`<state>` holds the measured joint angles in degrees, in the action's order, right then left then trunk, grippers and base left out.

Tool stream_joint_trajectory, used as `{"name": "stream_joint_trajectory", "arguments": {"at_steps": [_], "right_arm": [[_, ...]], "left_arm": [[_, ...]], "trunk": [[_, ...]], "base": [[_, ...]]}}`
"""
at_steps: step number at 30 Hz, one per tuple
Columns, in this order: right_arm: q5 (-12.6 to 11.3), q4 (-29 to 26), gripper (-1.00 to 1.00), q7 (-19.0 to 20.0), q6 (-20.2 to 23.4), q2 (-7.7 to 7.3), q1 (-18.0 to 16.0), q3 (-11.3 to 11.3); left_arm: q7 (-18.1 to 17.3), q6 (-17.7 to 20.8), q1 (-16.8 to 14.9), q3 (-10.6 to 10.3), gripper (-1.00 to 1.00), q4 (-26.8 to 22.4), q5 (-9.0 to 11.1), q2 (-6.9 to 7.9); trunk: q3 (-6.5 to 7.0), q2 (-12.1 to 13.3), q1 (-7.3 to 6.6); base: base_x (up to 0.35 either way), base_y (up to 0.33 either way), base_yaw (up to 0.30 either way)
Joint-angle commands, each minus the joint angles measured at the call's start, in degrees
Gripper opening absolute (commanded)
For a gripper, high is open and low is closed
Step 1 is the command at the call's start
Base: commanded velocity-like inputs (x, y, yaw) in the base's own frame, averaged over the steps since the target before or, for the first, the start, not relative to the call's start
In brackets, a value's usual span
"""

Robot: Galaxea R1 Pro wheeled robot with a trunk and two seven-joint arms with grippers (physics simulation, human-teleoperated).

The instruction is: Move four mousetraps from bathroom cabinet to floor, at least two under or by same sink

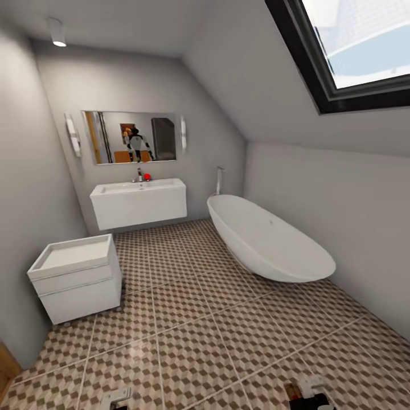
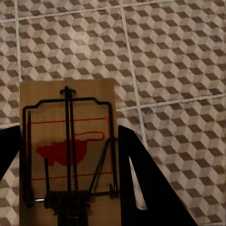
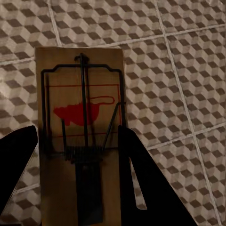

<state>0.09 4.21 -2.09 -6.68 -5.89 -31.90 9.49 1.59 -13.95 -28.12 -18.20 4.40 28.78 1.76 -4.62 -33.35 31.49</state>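
In the left wrist view a mousetrap (image 2: 66, 150), a brown board with a black wire frame and a red mouse print, lies between the dark fingers (image 2: 141, 183) of my left gripper (image 2: 66, 129), which is shut on it above the bathroom floor (image 2: 179, 56). My right gripper (image 3: 77, 128) is shut on a second mousetrap (image 3: 80, 117) the same way. Both grippers show low in the head view, left (image 1: 117, 397) and right (image 1: 310, 393). The bathroom sink (image 1: 139, 202) hangs on the far wall under a mirror. A sliver of orange-brown wood (image 1: 5, 364) at the lower left may be a door.
A white oval bathtub (image 1: 267, 239) stands along the right wall under the sloped ceiling. A white two-drawer unit (image 1: 77, 276) sits against the left wall. Cube-pattern tiles (image 1: 193, 330) stretch between me and the sink.
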Motion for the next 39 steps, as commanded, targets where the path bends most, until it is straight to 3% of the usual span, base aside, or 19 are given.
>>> {"name": "stream_joint_trajectory", "arguments": {"at_steps": [1,27,39], "right_arm": [[0.0,0.01,-1.0,-0.01,-0.01,0.0,0.0,0.0],[0.0,0.0,-1.0,-0.02,0.0,0.0,0.0,0.0],[0.0,0.0,-1.0,-0.01,-0.01,0.0,0.0,0.0]], "left_arm": [[0.17,0.03,0.0,0.0,-1.0,-0.01,-0.22,0.0],[0.35,0.06,0.0,0.0,-1.0,0.02,-0.22,-0.03],[0.35,0.06,0.0,0.0,-1.0,0.01,-0.22,-0.09]], "trunk": [[0.0,0.0,0.0],[0.0,0.0,0.0],[0.0,0.0,0.0]], "base": [[0.331,-0.069,0.293],[0.331,-0.104,0.29],[0.331,-0.136,0.026]]}}
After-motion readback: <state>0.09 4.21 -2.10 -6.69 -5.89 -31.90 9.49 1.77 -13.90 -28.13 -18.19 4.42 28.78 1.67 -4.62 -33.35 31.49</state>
